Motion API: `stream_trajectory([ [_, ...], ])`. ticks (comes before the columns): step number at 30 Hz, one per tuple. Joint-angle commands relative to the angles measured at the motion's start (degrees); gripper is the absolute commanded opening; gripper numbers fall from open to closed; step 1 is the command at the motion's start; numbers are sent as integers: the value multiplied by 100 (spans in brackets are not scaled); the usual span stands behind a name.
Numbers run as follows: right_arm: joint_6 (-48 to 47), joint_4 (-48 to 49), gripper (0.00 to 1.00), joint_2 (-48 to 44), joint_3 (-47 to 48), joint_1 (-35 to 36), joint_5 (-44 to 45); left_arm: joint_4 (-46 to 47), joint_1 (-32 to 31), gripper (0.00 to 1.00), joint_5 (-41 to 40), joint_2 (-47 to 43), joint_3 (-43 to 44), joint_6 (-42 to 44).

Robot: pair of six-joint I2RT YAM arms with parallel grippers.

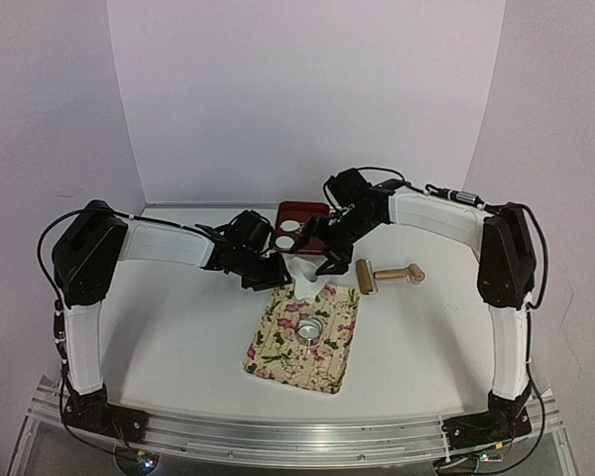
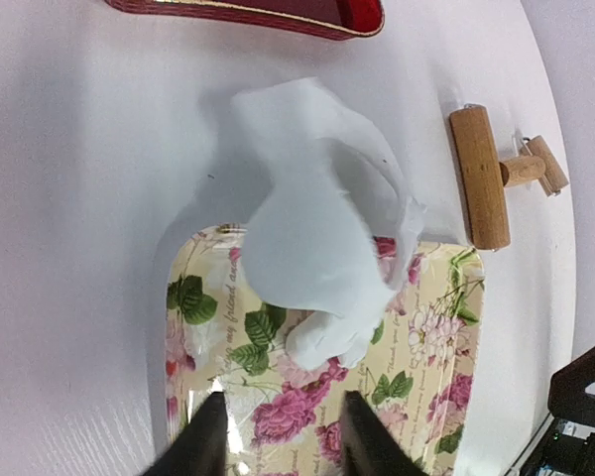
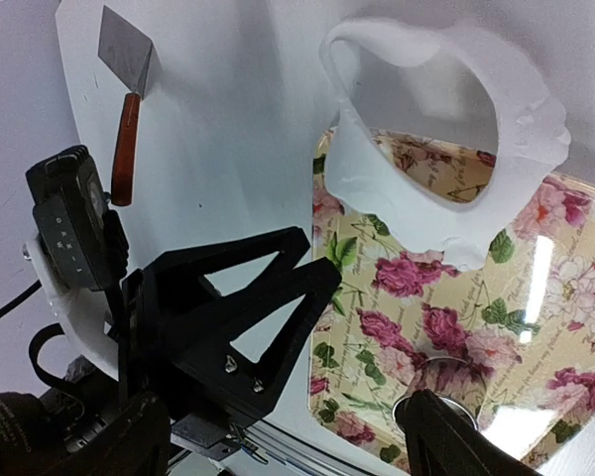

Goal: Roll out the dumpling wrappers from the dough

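Left wrist, dough (image 2: pixel 317 238) ahead of parted left fingers (image 2: pixel 208 441), apart

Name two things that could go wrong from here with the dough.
1. The dough lies crumpled, partly off the far edge of the floral mat and onto the table; it may stick to itself or tear at its hole.
2. The metal ring sits mid-mat and could obstruct the rolling pin.

A robotics lab bench dressed with kitchen props. The plain white table (image 1: pixel 159 347) is boxed in by bare white backdrop panels (image 1: pixel 307 99), with a slotted aluminium base rail (image 1: pixel 297 433) and loose black cables (image 1: pixel 48 248). A wooden rolling pin (image 1: pixel 382 275) lies just beside the right tool (image 1: pixel 327 263), and a floral rectangular mat (image 1: pixel 278 352) lies on its near side.
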Motion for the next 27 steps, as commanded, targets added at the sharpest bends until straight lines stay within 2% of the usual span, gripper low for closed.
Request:
stream_trajectory([
  [1, -199, -43, 82, -572, -251, -84, 342, -24, 33, 49, 63, -213, 120, 3],
  [8, -1126, -59, 80, -943, -757, -90, 671, 11, 32, 64, 107, -799, -137, 33],
  [14, -2285, -285, 70, -1218, -1368, -9, 601, -134, 32, 79, 495, -1260, -442, 147],
  [20, -2690, -602, 61, -1154, -1708, 320, 825, -514, 23, 83, 810, -1548, -792, 261],
  [27, -2850, -1302, 51, -450, -1118, 711, 1419, -692, 23, 84, 766, -1963, -1265, 165],
])
